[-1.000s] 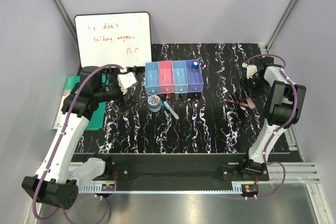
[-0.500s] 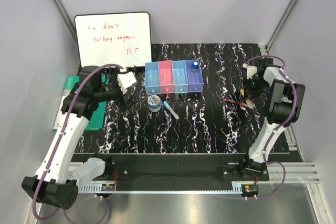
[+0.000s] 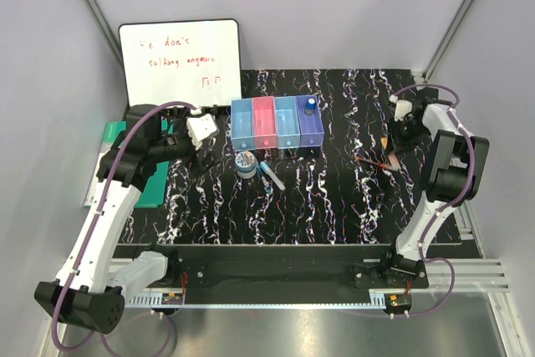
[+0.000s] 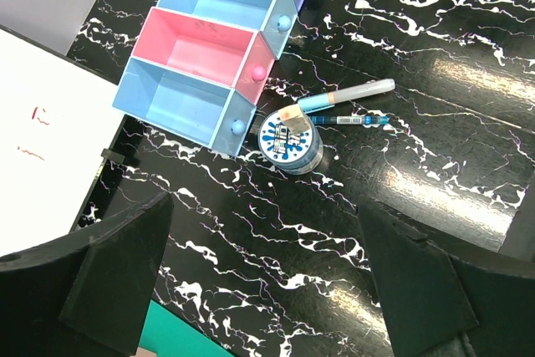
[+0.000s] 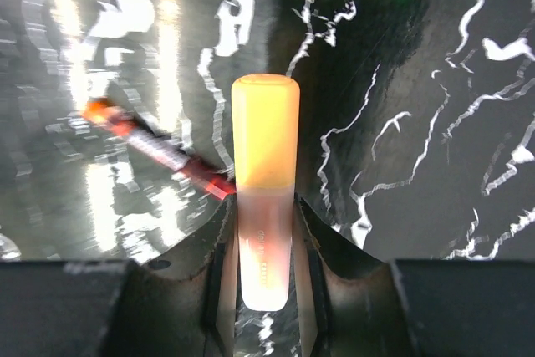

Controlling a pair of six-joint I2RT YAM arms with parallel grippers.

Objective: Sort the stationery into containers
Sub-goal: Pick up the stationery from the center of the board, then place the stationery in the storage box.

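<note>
Between the clenched fingers (image 5: 316, 248) of the right hand (image 5: 266, 227) sits the orange-capped marker (image 5: 266, 144), a red pen (image 5: 159, 150) lying just beyond it on the counter (image 5: 435, 123); it should rise first, grip firm, then travel to the containers (image 3: 264, 141) well off leftward.

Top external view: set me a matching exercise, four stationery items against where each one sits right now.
Items:
1. round white-and-blue tape roll
2. short blue-capped grey cylinder
3. orange-capped pale marker
4. thin red pen

Places:
A. lying on the black marbled table, well right of the bins
B. inside the purple-blue translucent plastic bin
C. gripped in the right claw
D. on the table just in front of the left-end light blue translucent plastic bin

Pairs: 1-D, 2-B, 3-C, 4-A
</note>
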